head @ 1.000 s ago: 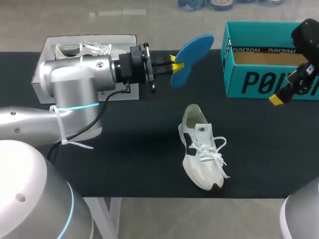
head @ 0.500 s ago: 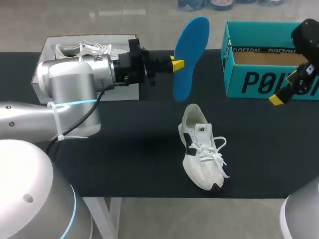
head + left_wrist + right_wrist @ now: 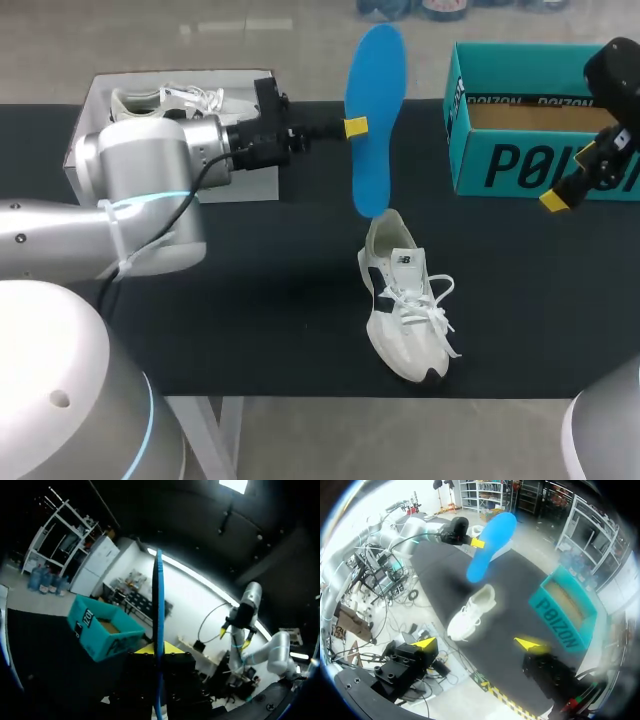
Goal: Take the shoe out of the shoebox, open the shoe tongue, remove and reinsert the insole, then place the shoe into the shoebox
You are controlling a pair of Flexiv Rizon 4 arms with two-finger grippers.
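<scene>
My left gripper (image 3: 352,127) is shut on a blue insole (image 3: 373,120), which it holds upright in the air by one long edge. The insole's lower end hangs just above the heel of the white shoe (image 3: 405,300), which lies on the black table with its toe toward the front edge. In the left wrist view the insole (image 3: 158,630) shows edge-on between the fingers. The teal shoebox (image 3: 530,120) stands open at the back right. My right gripper (image 3: 560,198) hangs open and empty in front of the box. From the right wrist, the shoe (image 3: 470,612) lies far beyond the open gripper (image 3: 477,643).
A white shoebox (image 3: 100,140) with a second white shoe (image 3: 165,99) in it stands at the back left, partly behind my left arm. The black table top (image 3: 270,300) is bare around the shoe.
My left wrist has turned, swinging the insole from a flat, tilted pose to upright, its lower end now over the shoe's heel. The right arm has not moved.
</scene>
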